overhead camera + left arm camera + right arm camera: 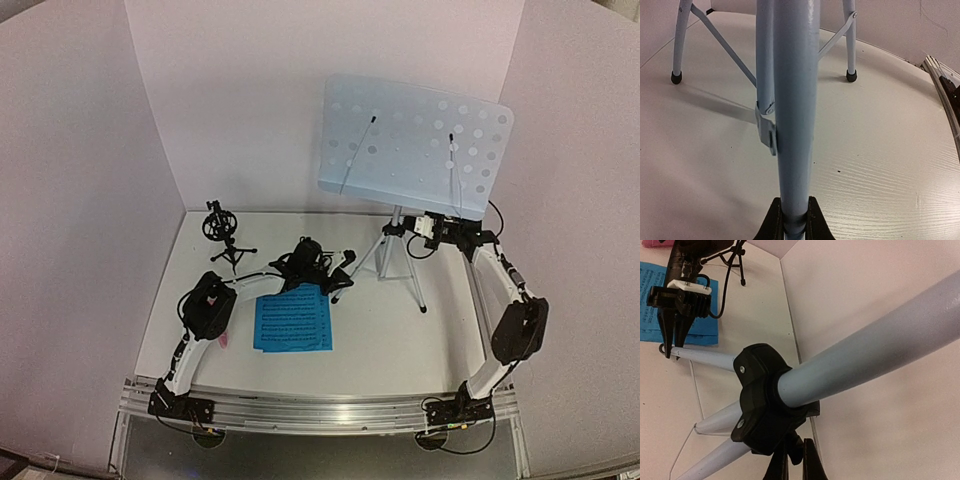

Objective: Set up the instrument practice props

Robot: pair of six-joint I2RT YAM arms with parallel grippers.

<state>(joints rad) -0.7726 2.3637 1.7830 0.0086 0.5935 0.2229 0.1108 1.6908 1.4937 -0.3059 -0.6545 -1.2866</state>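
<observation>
Left gripper [794,222] pinches a tripod leg [792,100]; right gripper [792,462] is closed on the black collar [765,400]. Music stand [415,135] is likely light, top-heavy and slick-tubed: grip near the collar.

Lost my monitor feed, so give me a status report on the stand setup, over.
Left claw shut on a tripod leg. Right claw shut on the black collar. Music stand standing, sheet music flat on table. No obstruction seen.

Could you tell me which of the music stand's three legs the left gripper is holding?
The leg reaching toward the blue sheet music; the left gripper is clamped near its foot. The other two legs stand ungripped.
</observation>
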